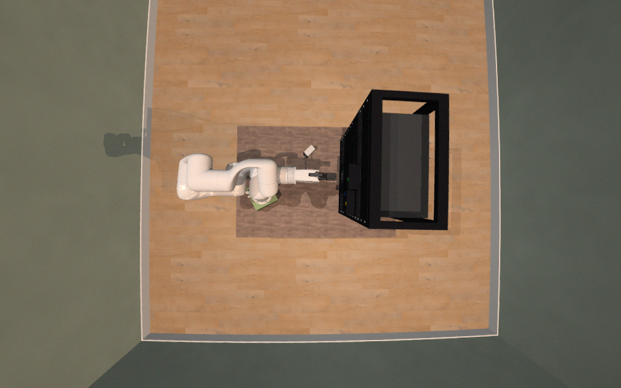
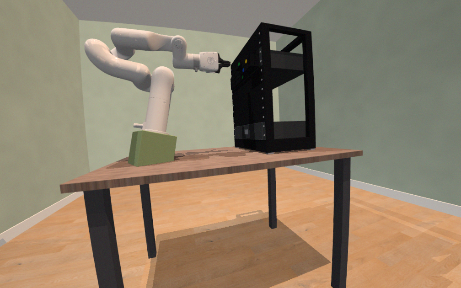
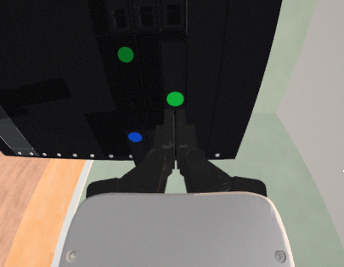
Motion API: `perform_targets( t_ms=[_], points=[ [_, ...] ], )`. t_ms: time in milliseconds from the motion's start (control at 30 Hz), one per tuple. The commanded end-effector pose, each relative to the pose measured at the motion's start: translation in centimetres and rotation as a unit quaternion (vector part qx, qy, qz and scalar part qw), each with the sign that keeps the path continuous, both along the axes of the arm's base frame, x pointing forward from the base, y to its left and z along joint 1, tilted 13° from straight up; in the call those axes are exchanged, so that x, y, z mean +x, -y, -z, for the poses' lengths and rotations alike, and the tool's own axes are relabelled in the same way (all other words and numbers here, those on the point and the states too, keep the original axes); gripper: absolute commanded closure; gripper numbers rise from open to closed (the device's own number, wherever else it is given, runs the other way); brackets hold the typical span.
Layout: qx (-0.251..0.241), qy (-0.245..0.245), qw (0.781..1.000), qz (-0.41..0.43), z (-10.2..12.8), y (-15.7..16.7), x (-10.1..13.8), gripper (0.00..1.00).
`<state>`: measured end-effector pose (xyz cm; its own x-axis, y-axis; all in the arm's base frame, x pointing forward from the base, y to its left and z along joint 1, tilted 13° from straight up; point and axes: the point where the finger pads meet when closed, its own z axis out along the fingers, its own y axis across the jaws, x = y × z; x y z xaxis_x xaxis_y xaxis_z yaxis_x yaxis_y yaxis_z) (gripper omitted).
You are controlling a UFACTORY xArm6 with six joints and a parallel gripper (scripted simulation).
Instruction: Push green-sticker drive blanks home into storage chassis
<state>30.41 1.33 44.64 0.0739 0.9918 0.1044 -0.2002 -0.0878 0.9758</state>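
Observation:
The black rack (image 2: 271, 89) stands on the table's far right side, its front facing my arm. Its upper front carries two green stickers (image 3: 126, 54) (image 3: 175, 99), a blue one (image 3: 134, 137) and a yellow one (image 2: 245, 61). My gripper (image 3: 175, 122) is shut and empty. It points straight at the rack front, with its fingertips just under the second green sticker in the wrist view. In the side view the gripper (image 2: 225, 64) is a short gap away from the front, level with the upper green sticker (image 2: 238, 64). I cannot tell how far each blank stands out.
My arm rises from a green pedestal (image 2: 152, 147) on the table's left side. The rack (image 1: 395, 159) fills the table's right end, close to its edge. A grey panel (image 2: 250, 130) sits low on the rack front.

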Motion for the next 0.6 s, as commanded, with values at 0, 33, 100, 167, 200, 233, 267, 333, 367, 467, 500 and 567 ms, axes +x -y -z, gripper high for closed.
perform_targets(
  t_ms=[0,33,100,167,200,233,267,333,367,467,500,567],
  points=[
    [0.0,0.001,1.0,-0.001,-0.5,0.1,1.6,1.0],
    [0.0,0.001,1.0,-0.001,-0.5,0.1,1.6,1.0],
    [0.0,0.001,1.0,-0.001,-0.7,0.3,2.7,1.0],
    [0.0,0.001,1.0,-0.001,-0.9,0.3,3.5,1.0],
    [0.0,0.001,1.0,-0.001,-0.9,0.4,3.7,1.0],
    [0.0,0.001,1.0,-0.001,-1.0,0.4,3.9,1.0],
    [0.0,0.001,1.0,-0.001,-1.0,0.4,4.0,1.0],
    [0.0,0.001,1.0,-0.001,-1.0,0.4,4.0,1.0],
    [0.0,0.001,1.0,-0.001,-1.0,0.4,4.0,1.0],
    [0.0,0.001,1.0,-0.001,-1.0,0.4,4.0,1.0],
    [0.0,0.001,1.0,-0.001,-1.0,0.4,4.0,1.0],
    [0.0,0.001,1.0,-0.001,-1.0,0.4,4.0,1.0]
  ],
)
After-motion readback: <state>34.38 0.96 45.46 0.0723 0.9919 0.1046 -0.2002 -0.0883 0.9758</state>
